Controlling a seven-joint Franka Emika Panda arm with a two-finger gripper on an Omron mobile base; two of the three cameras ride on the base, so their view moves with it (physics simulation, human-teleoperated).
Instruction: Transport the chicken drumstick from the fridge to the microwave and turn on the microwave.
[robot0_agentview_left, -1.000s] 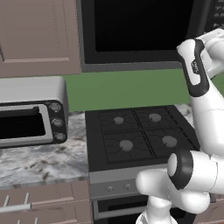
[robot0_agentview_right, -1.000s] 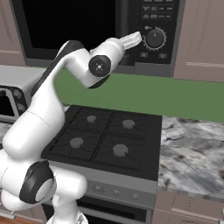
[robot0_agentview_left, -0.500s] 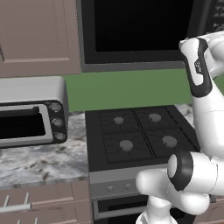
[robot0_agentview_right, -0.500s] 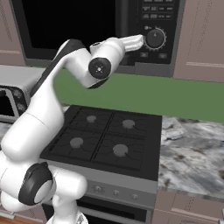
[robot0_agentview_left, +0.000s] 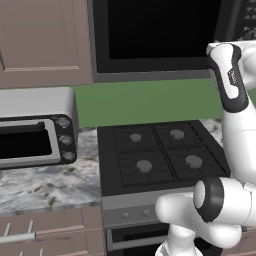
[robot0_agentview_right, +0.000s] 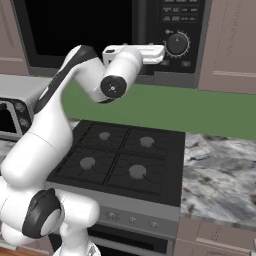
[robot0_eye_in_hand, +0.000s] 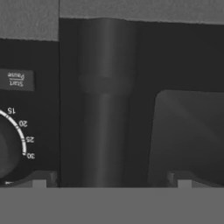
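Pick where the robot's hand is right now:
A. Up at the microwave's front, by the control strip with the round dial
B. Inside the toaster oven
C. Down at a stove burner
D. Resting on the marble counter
A. In the right base view the gripper is raised against the microwave beside the round dial, and the hand view shows dial markings and the door handle close up.

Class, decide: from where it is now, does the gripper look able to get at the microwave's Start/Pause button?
Probably yes. The gripper is right at the microwave control strip, the Start/Pause button close ahead beside the timer dial, with nothing between.
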